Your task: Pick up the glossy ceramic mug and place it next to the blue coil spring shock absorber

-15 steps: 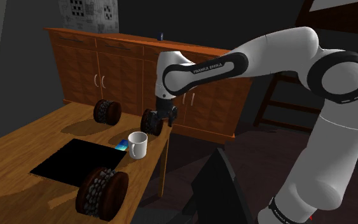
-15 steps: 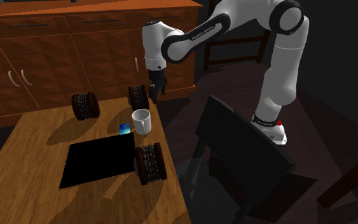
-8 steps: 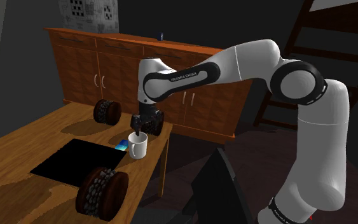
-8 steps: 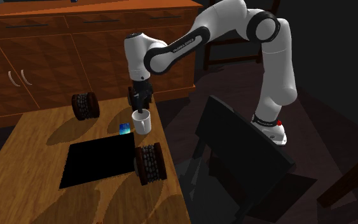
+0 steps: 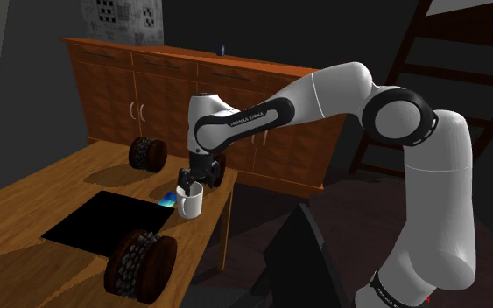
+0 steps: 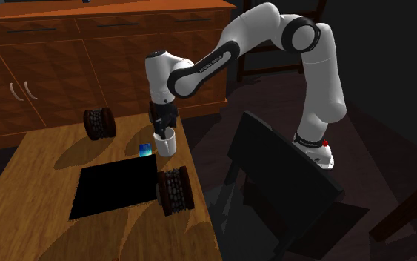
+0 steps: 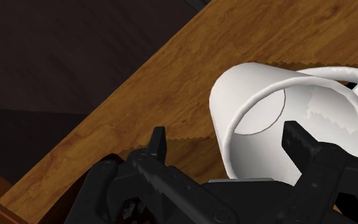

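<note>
Clutter surrounds the glossy white mug (image 5: pixel 189 203) (image 6: pixel 167 143) (image 7: pixel 311 108), which stands upright near the edge of the brown wooden bench (image 5: pixel 25 201) (image 6: pixel 36 222) (image 7: pixel 171 83). A small blue object (image 5: pixel 165 199) (image 6: pixel 146 150) lies just beside it, next to a flat black rectangular mat (image 5: pixel 104 219) (image 6: pixel 118 185). Three dark ribbed rollers sit around: one (image 5: pixel 142 262) (image 6: pixel 174 190) at the mat's near corner, one (image 5: pixel 148 154) (image 6: pixel 99 122) well apart toward the wooden cabinets (image 5: pixel 113 87) (image 6: pixel 51 67), and one (image 5: pixel 211 169) (image 6: pixel 157 111) right behind the arm. A dark chair (image 5: pixel 301 262) (image 6: pixel 281 170) stands off the bench.

The black claw (image 5: pixel 187 179) (image 6: pixel 164 127) (image 7: pixel 225 137) hangs at the mug's rim, fingers spread apart and straddling the wall, one over the mouth and one outside, clasping nothing. Half a second ago it hung slightly higher above the rim; the mug has not moved.
</note>
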